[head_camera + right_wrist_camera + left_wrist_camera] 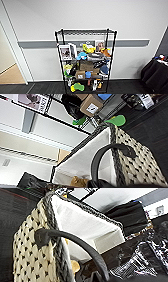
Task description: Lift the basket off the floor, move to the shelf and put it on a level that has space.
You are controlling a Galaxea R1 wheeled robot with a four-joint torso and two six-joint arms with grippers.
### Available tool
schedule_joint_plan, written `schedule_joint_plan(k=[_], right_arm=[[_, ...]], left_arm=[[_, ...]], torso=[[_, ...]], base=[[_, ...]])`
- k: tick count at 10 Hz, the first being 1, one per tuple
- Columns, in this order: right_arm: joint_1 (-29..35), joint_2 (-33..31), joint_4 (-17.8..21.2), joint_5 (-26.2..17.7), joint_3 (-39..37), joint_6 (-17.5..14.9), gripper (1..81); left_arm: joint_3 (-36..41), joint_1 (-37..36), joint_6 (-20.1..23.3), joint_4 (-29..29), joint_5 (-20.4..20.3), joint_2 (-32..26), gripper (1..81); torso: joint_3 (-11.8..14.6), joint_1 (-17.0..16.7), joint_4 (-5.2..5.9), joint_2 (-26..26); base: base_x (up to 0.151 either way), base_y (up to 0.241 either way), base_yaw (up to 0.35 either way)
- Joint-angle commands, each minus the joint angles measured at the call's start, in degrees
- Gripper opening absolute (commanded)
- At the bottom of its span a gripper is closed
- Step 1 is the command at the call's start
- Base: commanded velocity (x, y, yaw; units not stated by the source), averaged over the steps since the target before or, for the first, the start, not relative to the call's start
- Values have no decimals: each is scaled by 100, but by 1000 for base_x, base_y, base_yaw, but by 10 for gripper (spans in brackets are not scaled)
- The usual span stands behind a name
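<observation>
Facing the shelf (85, 60) squarely, the robot looks at a tall black wire rack against a pale wall with a grey rail running behind it. Lower tiers are crowded with framed pictures (65, 52), toys and a cardboard box (80, 74), while the top level (85, 31) looks bare, which makes it the likely place with room.

Both wrist views show the basket (32, 250) close up: cream weave, dark braided rim, white lining. One dark loop handle (75, 246) arches toward the left wrist camera, and the other handle (105, 156) arches toward the right one. Judging by this, each arm is at one end of the basket, a hold that would keep it level and steady between them.

The left gripper and the right gripper are clamped on the handles, though the fingers are not clear.

The right wrist view shows the box and a green toy (117, 119) on the rack beyond the rim, so the basket is held up, still short of the rack, with dark floor (150, 131) alongside.
</observation>
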Motion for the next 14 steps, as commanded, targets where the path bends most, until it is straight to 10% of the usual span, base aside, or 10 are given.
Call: schedule_joint_plan(k=[1, 14], right_arm=[[728, -32, -183, 116, 510, 85, 10], [702, -93, -184, 124, 633, 94, 10]], left_arm=[[482, -750, -24, -127, -114, -80, 10], [561, -750, -24, -127, -114, -98, 10]], torso=[[0, 0, 0, 0], [0, 2, 0, 0]], base=[[125, 0, 0], [130, 0, 0]])
